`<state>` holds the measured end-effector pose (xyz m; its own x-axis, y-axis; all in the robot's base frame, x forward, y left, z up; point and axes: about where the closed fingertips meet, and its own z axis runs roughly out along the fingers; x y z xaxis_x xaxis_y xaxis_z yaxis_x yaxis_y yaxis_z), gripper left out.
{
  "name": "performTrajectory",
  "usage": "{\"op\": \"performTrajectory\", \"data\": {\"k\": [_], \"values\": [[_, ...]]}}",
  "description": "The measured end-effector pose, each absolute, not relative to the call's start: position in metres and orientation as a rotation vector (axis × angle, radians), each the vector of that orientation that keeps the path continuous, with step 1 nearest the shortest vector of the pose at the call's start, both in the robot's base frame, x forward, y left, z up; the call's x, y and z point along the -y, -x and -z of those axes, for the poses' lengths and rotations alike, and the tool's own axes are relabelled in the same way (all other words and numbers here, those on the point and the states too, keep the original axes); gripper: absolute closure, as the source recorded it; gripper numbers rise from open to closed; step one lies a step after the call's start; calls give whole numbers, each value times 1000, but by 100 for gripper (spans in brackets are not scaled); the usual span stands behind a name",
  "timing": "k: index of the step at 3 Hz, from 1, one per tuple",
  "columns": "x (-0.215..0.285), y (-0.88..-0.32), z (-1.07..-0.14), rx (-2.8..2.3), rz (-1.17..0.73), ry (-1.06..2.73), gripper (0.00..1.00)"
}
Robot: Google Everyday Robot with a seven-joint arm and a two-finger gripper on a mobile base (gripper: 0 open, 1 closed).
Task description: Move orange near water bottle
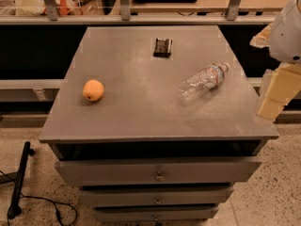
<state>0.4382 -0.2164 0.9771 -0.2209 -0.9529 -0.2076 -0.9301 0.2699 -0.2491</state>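
The orange (93, 90) is a small round orange-yellow fruit resting on the left side of the grey cabinet top (141, 107). The water bottle (203, 81) is clear crinkled plastic with a white cap. It lies on its side on the right half of the top, cap pointing to the back right. My gripper (275, 98) is pale yellow and hangs off the right edge of the cabinet, to the right of the bottle and far from the orange. It holds nothing that I can see.
A small black rectangular packet (162, 47) lies near the back middle of the top. The cabinet has several drawers (159, 171) below. A black pole and cable (19, 182) lie on the floor at the left. A railing and shelf run behind.
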Motion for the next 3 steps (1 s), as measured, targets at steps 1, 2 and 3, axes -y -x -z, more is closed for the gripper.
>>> {"op": "performTrajectory", "data": {"k": [1,2,3], "values": [[214,-438,-978,-2225,96,1716,0],[201,-436,-977,-2191,8,1658,0],[176,-423,-965,-2135,-151,1485,0]]}}
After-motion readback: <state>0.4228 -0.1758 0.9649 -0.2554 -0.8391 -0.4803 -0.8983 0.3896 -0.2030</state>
